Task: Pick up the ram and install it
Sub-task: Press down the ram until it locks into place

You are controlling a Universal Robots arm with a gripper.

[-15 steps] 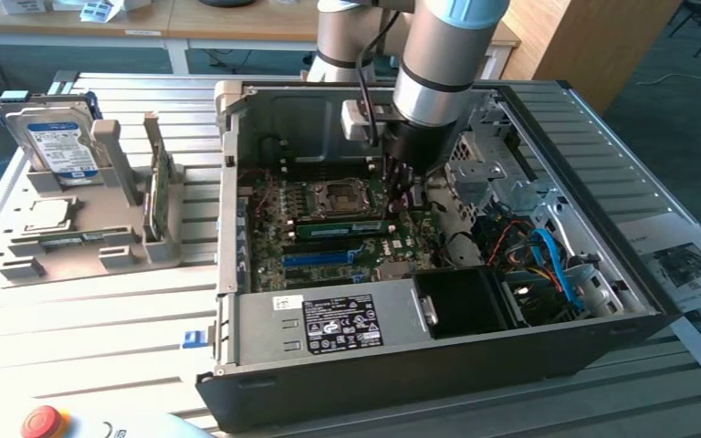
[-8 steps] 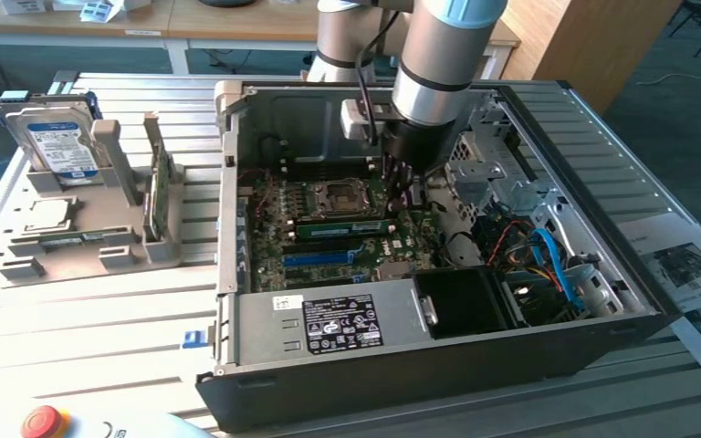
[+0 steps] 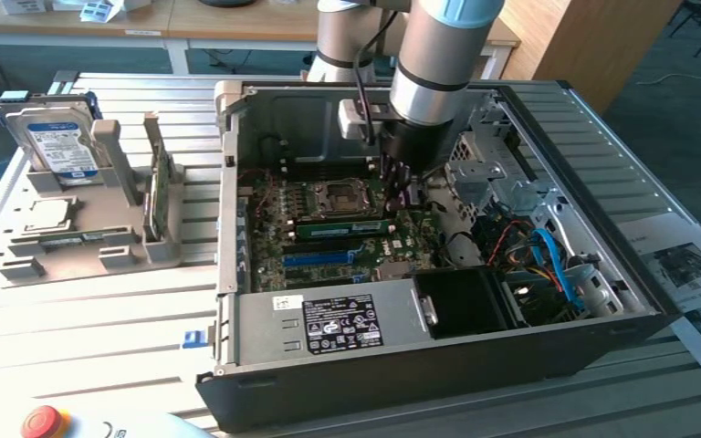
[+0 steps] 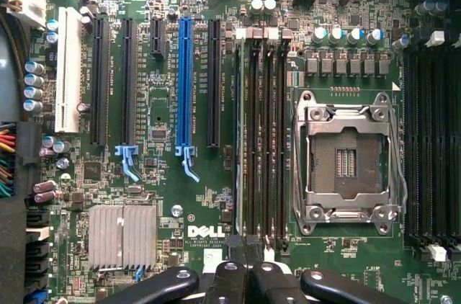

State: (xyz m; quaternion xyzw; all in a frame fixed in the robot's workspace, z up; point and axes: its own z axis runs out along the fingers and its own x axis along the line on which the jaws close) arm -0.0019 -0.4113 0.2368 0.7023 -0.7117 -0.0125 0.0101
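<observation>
Your closed end effector (image 4: 245, 275) presses the ram (image 4: 241, 138) edge-on into its motherboard (image 4: 166, 189) slot, seating it.

Matt black metal case (image 3: 448, 365), ribbed aluminium heatsink (image 4: 122, 235)

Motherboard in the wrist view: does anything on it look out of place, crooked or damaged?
Nothing on the motherboard looks damaged or crooked. One thing stands out: the CPU socket is empty, with its contacts bare inside the metal frame. The slots on the board run straight and parallel.
</observation>
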